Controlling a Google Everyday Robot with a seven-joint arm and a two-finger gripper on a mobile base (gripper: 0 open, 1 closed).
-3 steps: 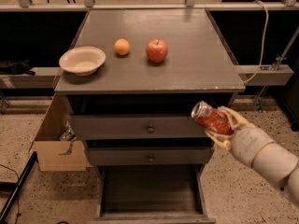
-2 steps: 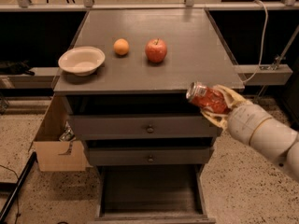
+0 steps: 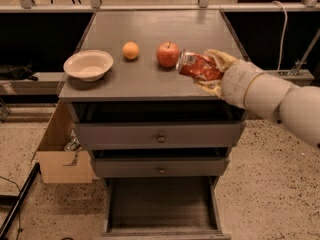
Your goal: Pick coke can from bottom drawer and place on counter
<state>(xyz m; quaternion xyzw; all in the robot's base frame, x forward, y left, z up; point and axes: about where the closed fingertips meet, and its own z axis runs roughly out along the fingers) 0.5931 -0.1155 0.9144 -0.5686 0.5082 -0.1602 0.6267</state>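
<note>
My gripper (image 3: 206, 70) is shut on the coke can (image 3: 197, 66), a red can with a silver end, held tilted on its side just above the right part of the counter (image 3: 125, 36). The can's silver top points left, close to a red apple (image 3: 167, 54). The white arm reaches in from the right. The bottom drawer (image 3: 161, 204) stands pulled open below, its dark floor bare.
A cream bowl (image 3: 88, 65) sits at the counter's left and an orange (image 3: 131, 50) near the middle. Two upper drawers with small knobs (image 3: 161, 138) are slightly ajar. An open cardboard box (image 3: 62, 151) stands left of the cabinet on the speckled floor.
My gripper has lifted the coke can up and to the left, from beside the cabinet's right front at drawer height to over the counter's right side.
</note>
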